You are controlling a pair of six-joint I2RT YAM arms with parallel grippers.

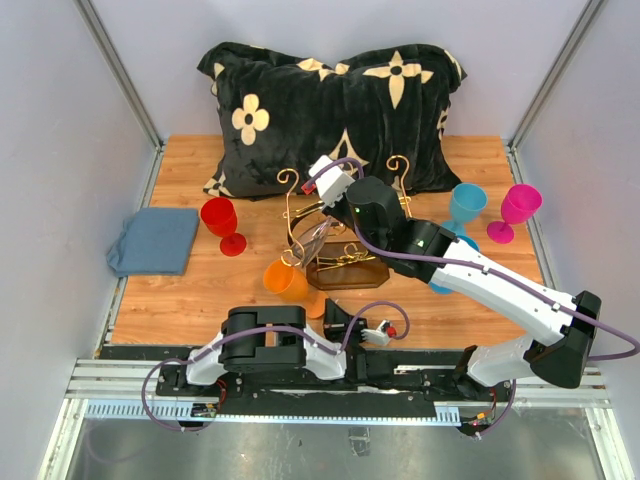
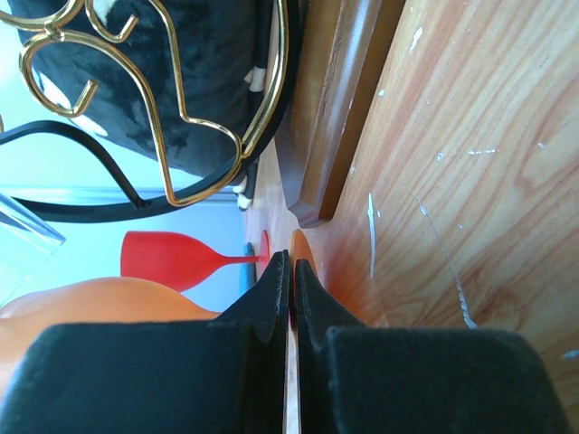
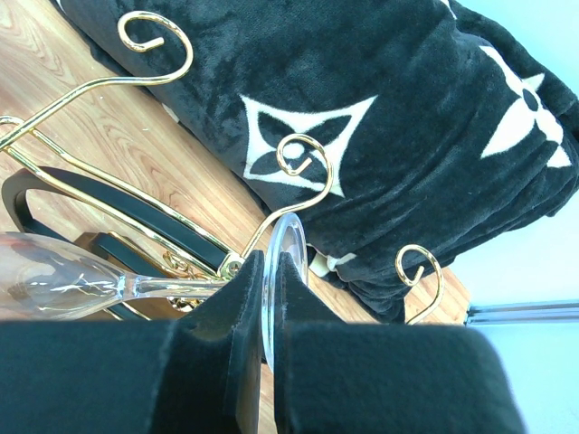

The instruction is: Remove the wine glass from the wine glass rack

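Now the outstretched right claw (image 3: 269, 264) pinches the wine glass (image 3: 68, 286); folded left claw (image 2: 289, 268) clenched.

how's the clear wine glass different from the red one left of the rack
The clear wine glass is see-through; the red glass is coloured red. The clear wine glass hangs upside down by the wine glass rack, its foot pinched in the right gripper; the red glass stands upright on the table, with no gripper on it. Both are stemmed.
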